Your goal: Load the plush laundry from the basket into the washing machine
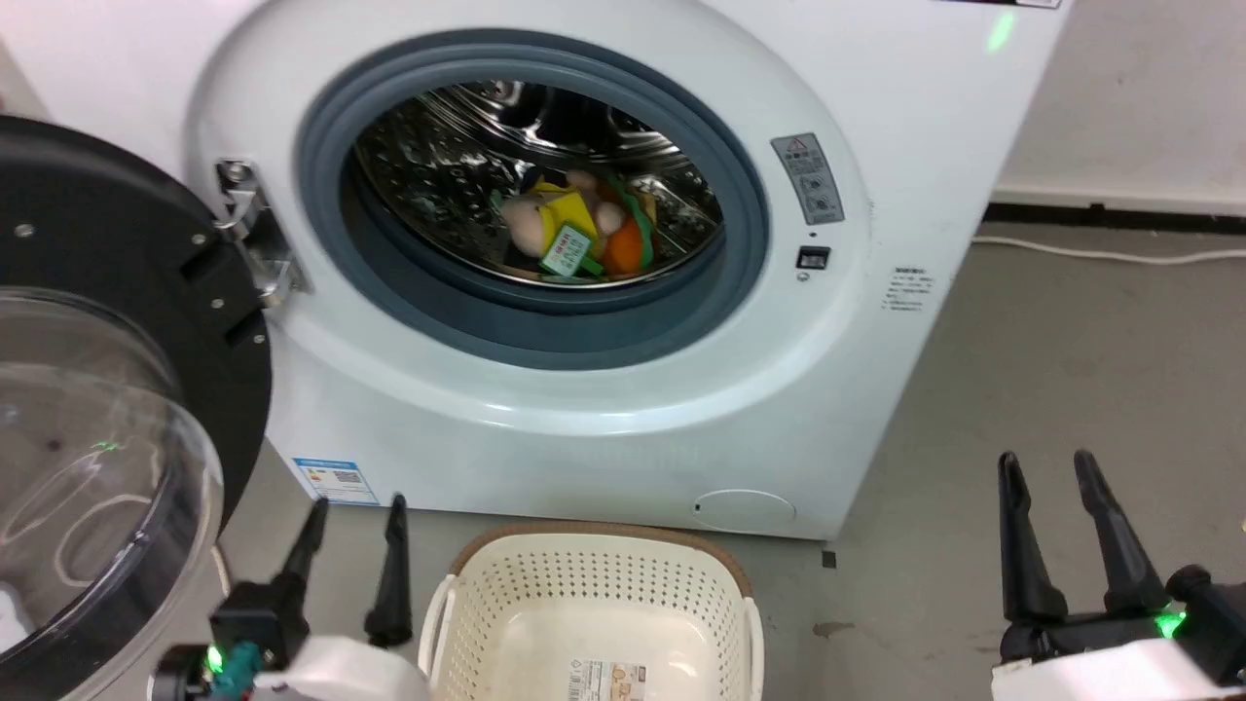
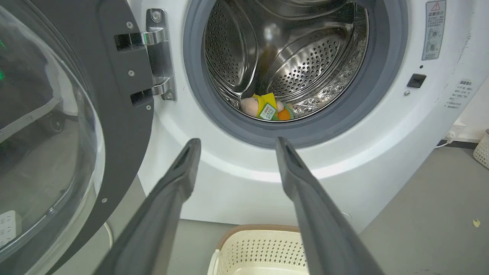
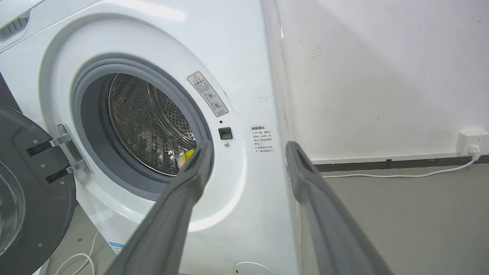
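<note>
The plush laundry (image 1: 574,229) lies inside the steel drum of the washing machine (image 1: 876,127), near the front of the porthole, its green tag facing out. The left wrist view shows the plush laundry (image 2: 267,109) at the drum's bottom too; in the right wrist view a yellow bit of it (image 3: 188,155) peeks past a finger. The cream basket (image 1: 594,613) stands on the floor below the porthole, with just a label sticker on its bottom. My left gripper (image 1: 355,511) is open beside the basket's left side. My right gripper (image 1: 1049,467) is open over the floor at the right.
The black-rimmed domed door (image 1: 107,458) hangs wide open at the left, close to my left gripper. A white cable (image 1: 1100,255) runs along the grey floor by the wall to a socket (image 3: 471,141). Another pale basket (image 2: 482,151) sits far right.
</note>
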You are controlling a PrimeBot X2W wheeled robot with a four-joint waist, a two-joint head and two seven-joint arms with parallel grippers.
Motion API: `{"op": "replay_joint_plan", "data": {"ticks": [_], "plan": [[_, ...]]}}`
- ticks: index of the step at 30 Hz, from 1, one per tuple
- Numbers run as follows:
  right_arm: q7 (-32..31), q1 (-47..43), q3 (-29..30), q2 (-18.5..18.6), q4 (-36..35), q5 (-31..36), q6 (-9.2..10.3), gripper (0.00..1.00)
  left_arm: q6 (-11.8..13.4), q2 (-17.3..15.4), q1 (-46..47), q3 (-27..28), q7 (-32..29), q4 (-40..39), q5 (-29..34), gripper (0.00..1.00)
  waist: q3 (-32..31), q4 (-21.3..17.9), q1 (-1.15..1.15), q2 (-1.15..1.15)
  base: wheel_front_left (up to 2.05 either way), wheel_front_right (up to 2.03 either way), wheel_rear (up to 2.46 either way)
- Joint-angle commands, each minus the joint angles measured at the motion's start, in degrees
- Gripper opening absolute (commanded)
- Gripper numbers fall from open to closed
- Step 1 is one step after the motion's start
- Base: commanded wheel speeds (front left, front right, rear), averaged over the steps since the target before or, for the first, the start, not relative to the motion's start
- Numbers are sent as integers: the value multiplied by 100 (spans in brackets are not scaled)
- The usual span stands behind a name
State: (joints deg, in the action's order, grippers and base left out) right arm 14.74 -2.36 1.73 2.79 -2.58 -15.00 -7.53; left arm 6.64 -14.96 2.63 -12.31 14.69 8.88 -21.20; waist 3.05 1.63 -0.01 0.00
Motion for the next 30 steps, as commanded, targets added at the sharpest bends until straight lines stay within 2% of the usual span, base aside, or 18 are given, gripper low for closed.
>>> {"op": "replay_joint_plan", "data": {"ticks": [1,12,21,22,30], "plan": [[26,-133,-8,9,30,13,4,100,0,62,-94,-23,30,-85,77,100,-44,60,1,0,0,0,0],[26,-321,-107,9,184,30,4,100,-179,404,-431,186,30,-446,537,100,-124,141,1,0,0,0,0],[26,-320,-150,9,336,11,4,100,-401,520,-426,392,30,-538,749,100,-112,140,1,0,0,0,0],[-4,-218,-147,-1,335,2,0,0,-408,514,-382,385,-4,-505,737,0,-112,139,1,0,0,0,0],[-48,-198,-148,-1,333,45,0,0,-414,533,-379,407,-48,-515,778,0,-118,130,1,0,0,0,0]]}}
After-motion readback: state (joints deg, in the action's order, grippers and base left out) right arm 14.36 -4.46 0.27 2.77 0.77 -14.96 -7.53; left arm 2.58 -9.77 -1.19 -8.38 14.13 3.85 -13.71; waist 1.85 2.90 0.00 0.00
